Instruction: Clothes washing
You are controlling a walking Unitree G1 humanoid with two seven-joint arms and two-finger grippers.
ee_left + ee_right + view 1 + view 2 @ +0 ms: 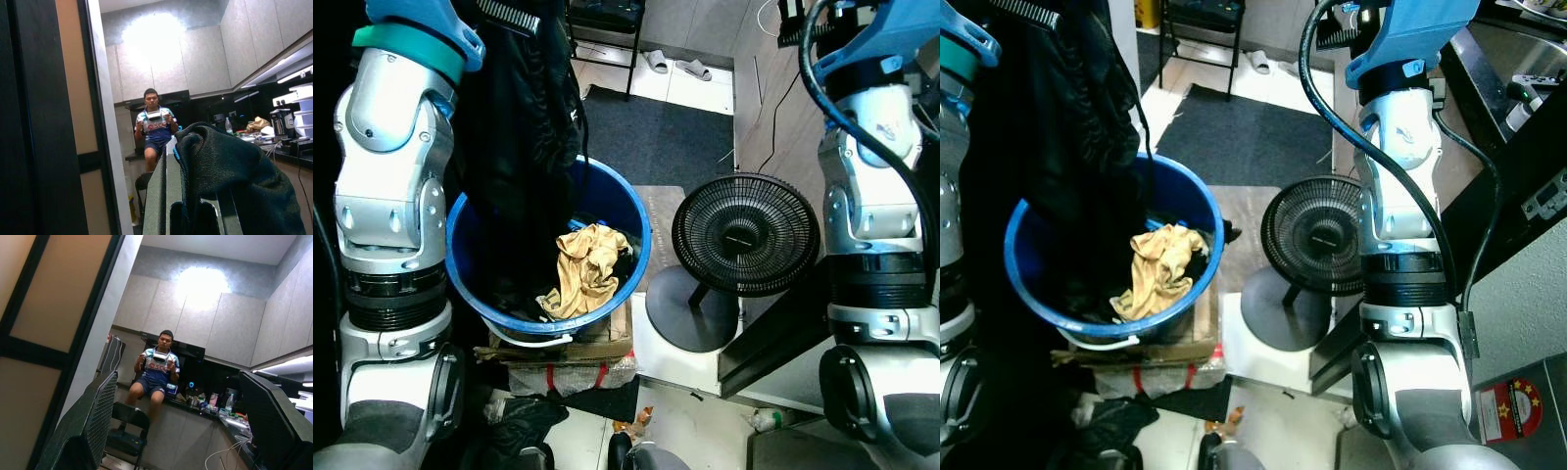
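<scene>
The left gripper (195, 215), fingers clamped on a black garment (524, 117), lifts it above the blue bucket (636, 220), where a tan cloth (587, 269) remains; the right gripper (186, 431) is raised with fingers spread and empty.

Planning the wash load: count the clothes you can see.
3. A black garment hangs from the left end effector into the blue bucket; a tan cloth lies inside; dark fabric is on the floor. More may be buried.
</scene>
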